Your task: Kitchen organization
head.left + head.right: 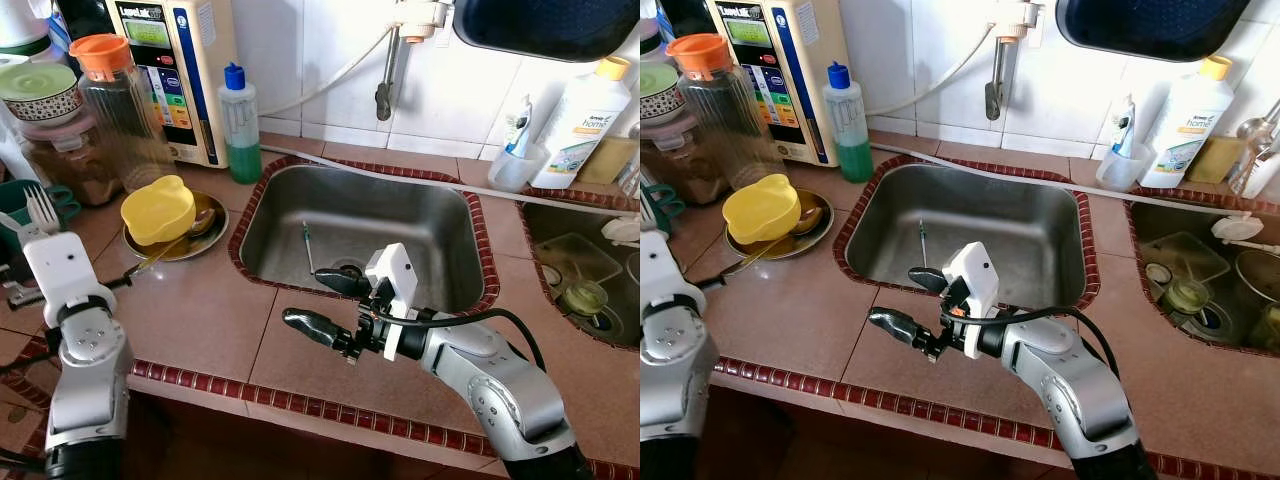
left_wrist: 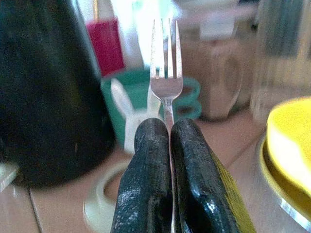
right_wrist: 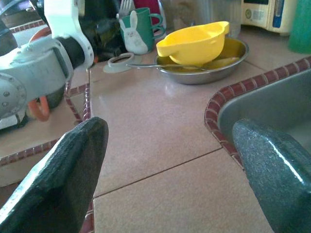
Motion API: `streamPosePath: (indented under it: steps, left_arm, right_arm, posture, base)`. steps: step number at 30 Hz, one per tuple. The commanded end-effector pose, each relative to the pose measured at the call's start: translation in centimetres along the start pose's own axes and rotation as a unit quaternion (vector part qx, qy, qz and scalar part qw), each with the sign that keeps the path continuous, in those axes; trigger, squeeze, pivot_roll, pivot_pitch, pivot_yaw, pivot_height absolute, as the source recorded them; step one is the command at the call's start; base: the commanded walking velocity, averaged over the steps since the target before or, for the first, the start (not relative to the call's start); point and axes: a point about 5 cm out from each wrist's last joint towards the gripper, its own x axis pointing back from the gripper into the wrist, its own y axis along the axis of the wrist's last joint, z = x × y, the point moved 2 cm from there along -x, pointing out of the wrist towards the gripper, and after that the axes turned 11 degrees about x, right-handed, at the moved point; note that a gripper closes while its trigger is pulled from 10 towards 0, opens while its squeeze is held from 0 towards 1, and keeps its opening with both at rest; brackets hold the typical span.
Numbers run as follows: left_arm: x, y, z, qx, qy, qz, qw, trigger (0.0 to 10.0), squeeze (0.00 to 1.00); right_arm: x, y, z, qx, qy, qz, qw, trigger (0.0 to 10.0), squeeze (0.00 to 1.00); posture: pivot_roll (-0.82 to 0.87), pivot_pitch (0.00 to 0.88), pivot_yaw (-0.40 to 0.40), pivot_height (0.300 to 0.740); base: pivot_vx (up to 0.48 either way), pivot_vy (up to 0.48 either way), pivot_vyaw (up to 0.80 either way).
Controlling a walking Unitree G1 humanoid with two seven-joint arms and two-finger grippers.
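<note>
Pinkish tiled counter (image 1: 200, 310) with a dark red mosaic edge runs across my view, white wall tiles behind it. At the far left I see a green patterned bowl (image 1: 38, 92) stacked on a jar, then a clear pitcher with an orange lid (image 1: 118, 105) and a cream water appliance (image 1: 172, 70) against the wall. My left gripper (image 2: 169, 145) sits over the near left of the counter with its fingers pressed together on the handle of a fork (image 2: 165, 73), tines pointing up. Just beyond the fork stands a teal mug (image 3: 142, 26) with a white rabbit figure on it, near a big dark vessel (image 2: 48, 92).

To the right of that, a steel plate (image 1: 205, 240) holds a yellow bowl (image 1: 158, 208) sitting upright, slightly tilted, with a spoon (image 1: 200, 222) lying in the plate beside it. A soap bottle with a blue cap (image 1: 240, 125) stands at the far left corner of the sink (image 1: 270, 215). Inside the basin a thin utensil (image 1: 307, 245) lies near the drain.

My right gripper (image 1: 330, 305) hovers over the counter at the sink's near rim, fingers spread wide and holding nothing, pointing toward the left. Farther right, a white bottle with a yellow cap (image 1: 585, 120) and a small cup (image 1: 515, 165) stand by the wall, and a second basin (image 1: 560, 225) holds dishes.
</note>
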Motion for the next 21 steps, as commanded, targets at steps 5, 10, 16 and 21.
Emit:
streamPosePath:
  steps: [5,10,16,21]
  left_arm:
    - [-0.5,5.0,-4.3,-0.008,-0.105,-0.099,0.989,0.0,0.00]
    - [-0.3,7.0,-6.9,0.001,-0.165,-0.139,0.977,0.0,0.00]
    - [0.8,8.7,-9.6,0.028,-0.245,-0.169,0.954,0.0,0.00]
    - [2.4,8.6,-11.5,0.025,-0.317,-0.181,0.931,0.0,0.00]
  right_arm:
    - [-0.1,0.9,-2.1,0.010,-0.056,-0.016,0.998,10.0,0.00]
    - [0.2,1.3,-3.5,-0.001,-0.093,-0.029,0.995,10.0,0.00]
    - [0.2,1.7,-5.0,-0.007,-0.144,-0.042,0.989,10.0,0.00]
    - [0.8,2.2,-7.7,-0.042,-0.217,-0.064,0.973,10.0,0.00]
  posture:
    - [0.09,0.022,0.002,0.740]
    - [0.10,0.030,-0.003,0.740]
    - [0.09,0.036,-0.003,0.740]
    - [0.10,0.044,-0.005,0.740]
  base:
    - [0.000,0.000,0.00]
    - [0.000,0.000,0.00]
    - [0.000,0.000,0.00]
    - [0.000,0.000,0.00]
